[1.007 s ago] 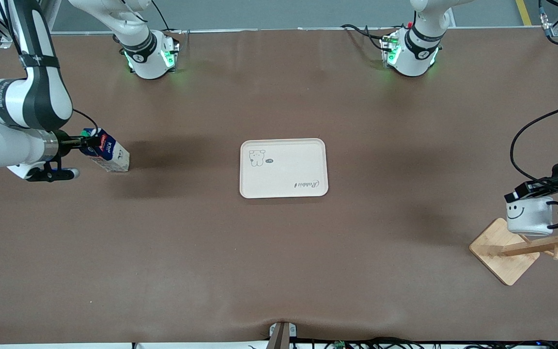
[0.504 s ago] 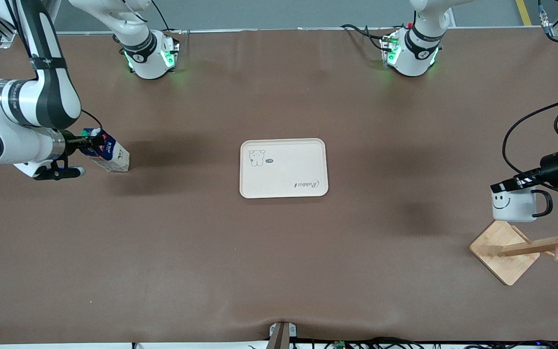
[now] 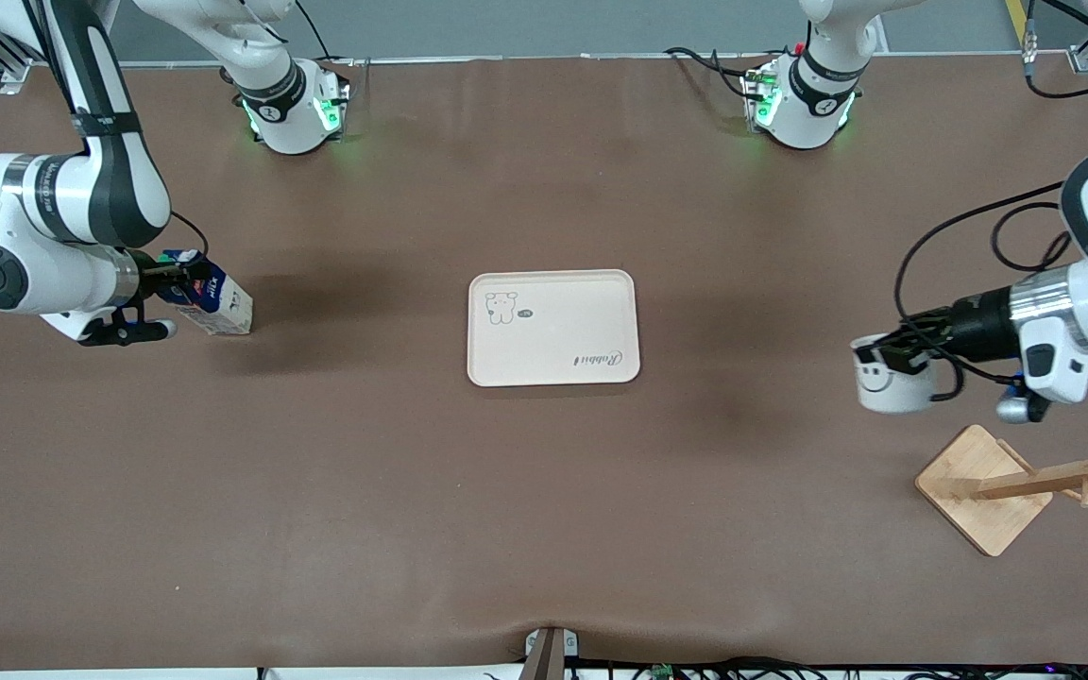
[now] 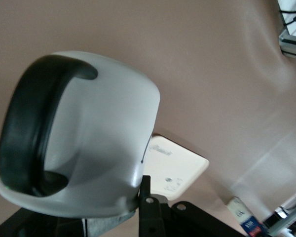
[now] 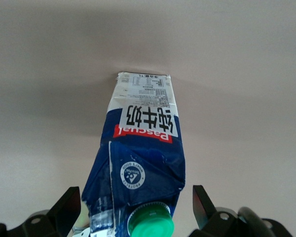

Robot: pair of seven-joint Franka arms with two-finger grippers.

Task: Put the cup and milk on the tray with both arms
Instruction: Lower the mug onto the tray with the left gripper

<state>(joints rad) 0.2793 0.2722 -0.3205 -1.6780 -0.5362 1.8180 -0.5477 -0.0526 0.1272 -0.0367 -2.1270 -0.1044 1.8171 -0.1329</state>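
The tray (image 3: 553, 328) lies bare, neither item delivered; the left gripper (image 3: 887, 357), fingers clenched on the cup (image 3: 889, 387), hangs toward the left arm's end from it; the right gripper's (image 3: 181, 280) fingers flank the milk (image 3: 212, 300), unclosed, toward the right arm's end, on the surface (image 3: 544, 529).

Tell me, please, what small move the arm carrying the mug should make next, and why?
Probably carry on toward the tray: the left gripper holds the cup by its rim in the air, clear of the wooden stand, not yet over the tray. The right gripper straddles the milk, fingers open.
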